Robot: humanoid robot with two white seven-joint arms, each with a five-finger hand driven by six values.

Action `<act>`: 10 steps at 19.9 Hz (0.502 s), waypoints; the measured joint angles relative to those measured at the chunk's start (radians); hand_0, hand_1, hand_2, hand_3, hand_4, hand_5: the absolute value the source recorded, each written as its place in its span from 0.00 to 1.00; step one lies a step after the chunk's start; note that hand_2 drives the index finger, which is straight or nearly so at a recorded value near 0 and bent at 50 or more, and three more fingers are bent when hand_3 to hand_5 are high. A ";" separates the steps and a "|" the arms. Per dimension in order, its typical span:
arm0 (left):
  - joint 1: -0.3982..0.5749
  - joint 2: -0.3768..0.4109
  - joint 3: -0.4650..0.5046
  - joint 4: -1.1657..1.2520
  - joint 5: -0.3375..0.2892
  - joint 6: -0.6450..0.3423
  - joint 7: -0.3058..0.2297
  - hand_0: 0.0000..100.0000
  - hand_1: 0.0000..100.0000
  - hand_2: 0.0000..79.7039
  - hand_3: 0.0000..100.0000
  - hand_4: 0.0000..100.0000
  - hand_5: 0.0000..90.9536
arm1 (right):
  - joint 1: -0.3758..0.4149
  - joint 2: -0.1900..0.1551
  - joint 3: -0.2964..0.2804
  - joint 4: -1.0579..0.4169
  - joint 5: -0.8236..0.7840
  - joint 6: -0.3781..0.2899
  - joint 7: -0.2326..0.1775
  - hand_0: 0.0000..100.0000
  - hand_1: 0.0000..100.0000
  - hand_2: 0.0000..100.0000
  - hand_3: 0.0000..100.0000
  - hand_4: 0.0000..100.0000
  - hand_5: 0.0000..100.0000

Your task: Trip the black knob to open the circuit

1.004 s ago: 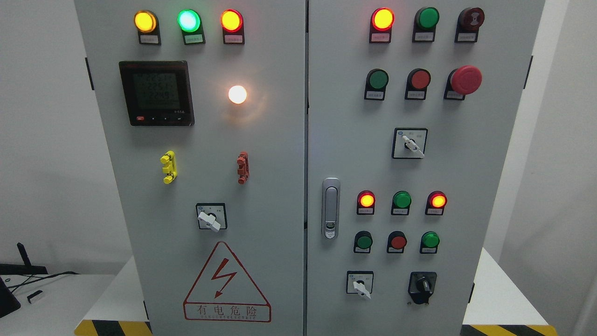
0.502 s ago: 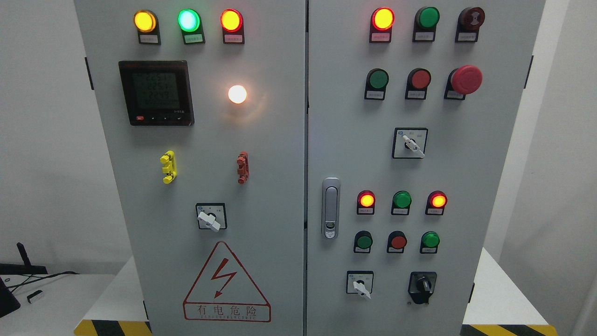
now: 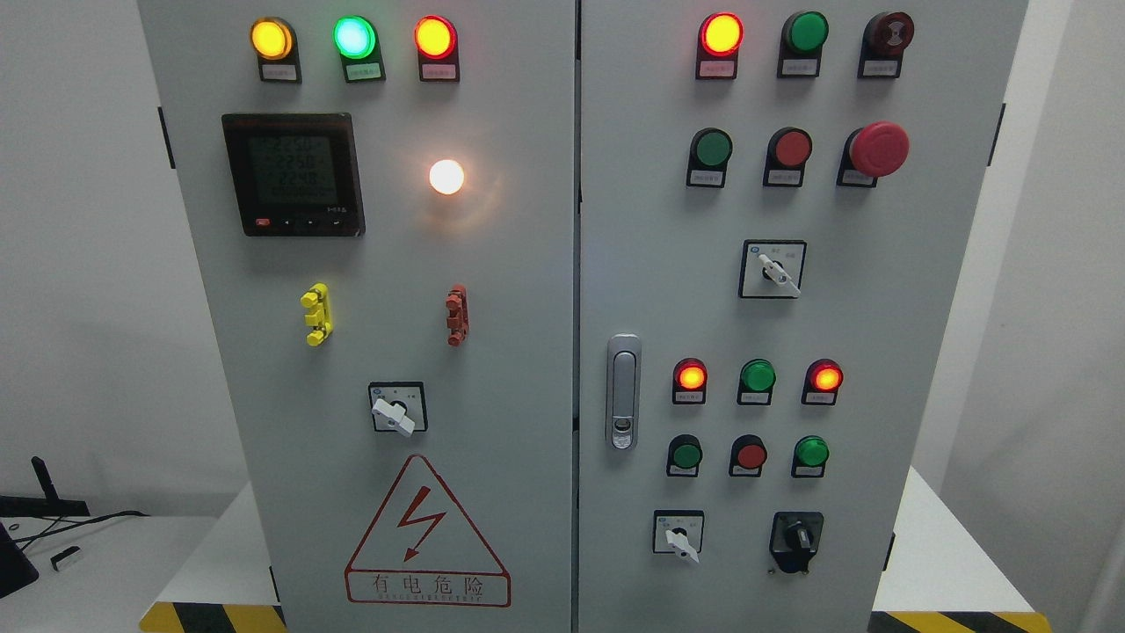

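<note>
The black knob [image 3: 796,536] sits on a black plate at the lower right of the grey cabinet's right door [image 3: 861,352]. Its small handle stands roughly upright. Neither of my hands nor any arm shows in the head view. To the knob's left is a white-handled selector switch [image 3: 678,536], its handle pointing down and right.
The right door carries rows of lit and unlit indicator lamps, a red mushroom stop button [image 3: 878,148], another white selector [image 3: 773,270] and a metal door latch [image 3: 623,392]. The left door holds a meter display [image 3: 293,174], a white lamp [image 3: 446,177] and a warning triangle [image 3: 427,532]. White table edges flank the cabinet.
Only the view has shifted very slightly and the meter's digits have changed. Nothing on the panel has moved.
</note>
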State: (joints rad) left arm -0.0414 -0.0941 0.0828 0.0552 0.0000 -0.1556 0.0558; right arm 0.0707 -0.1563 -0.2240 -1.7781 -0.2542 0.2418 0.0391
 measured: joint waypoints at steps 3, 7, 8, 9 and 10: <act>0.000 0.000 0.000 0.000 0.000 0.000 0.000 0.12 0.39 0.00 0.00 0.00 0.00 | -0.056 -0.004 -0.008 0.004 -0.001 0.007 0.000 0.24 0.59 0.56 0.92 0.81 0.79; 0.000 0.000 0.000 0.000 0.000 0.000 0.000 0.12 0.39 0.00 0.00 0.00 0.00 | -0.099 -0.007 -0.015 0.010 -0.002 0.021 -0.001 0.25 0.60 0.56 1.00 0.94 0.88; 0.000 0.000 0.000 0.000 0.000 0.000 0.000 0.12 0.39 0.00 0.00 0.00 0.00 | -0.106 -0.008 -0.016 0.011 -0.002 0.023 -0.002 0.25 0.60 0.56 1.00 0.95 0.88; 0.000 0.000 0.000 0.000 0.000 0.000 0.000 0.12 0.39 0.00 0.00 0.00 0.00 | -0.112 -0.009 -0.017 0.012 -0.002 0.026 -0.002 0.25 0.60 0.56 1.00 0.97 0.89; 0.000 0.000 0.000 0.000 0.000 0.000 0.000 0.12 0.39 0.00 0.00 0.00 0.00 | -0.116 -0.009 -0.018 0.013 -0.002 0.027 -0.003 0.25 0.60 0.56 1.00 0.99 0.90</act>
State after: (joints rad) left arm -0.0414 -0.0940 0.0828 0.0552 0.0000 -0.1556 0.0558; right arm -0.0454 -0.1654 -0.2424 -1.7653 -0.2559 0.2691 0.0366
